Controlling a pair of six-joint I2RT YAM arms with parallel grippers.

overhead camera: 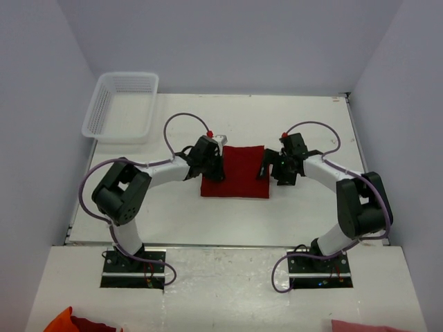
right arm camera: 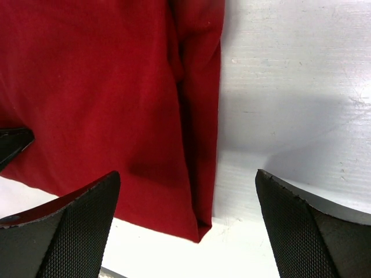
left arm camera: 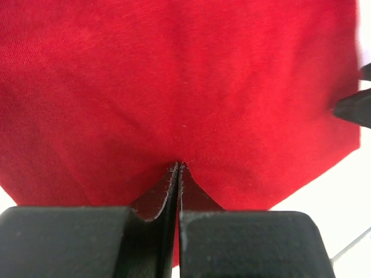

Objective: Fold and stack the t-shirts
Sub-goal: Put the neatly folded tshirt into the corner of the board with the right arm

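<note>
A folded red shirt [overhead camera: 235, 173] lies flat near the middle of the table [overhead camera: 208, 218], its sides square to the table's edges. The left gripper [overhead camera: 216, 169] is at the shirt's left side and seems to touch the cloth. The right gripper [overhead camera: 268, 169] is at its right side. A white basket [overhead camera: 93, 119] stands at the far left corner. Past the near edge, orange cloth [overhead camera: 64, 322] shows at the left corner and pink cloth [overhead camera: 367, 326] towards the right.
</note>
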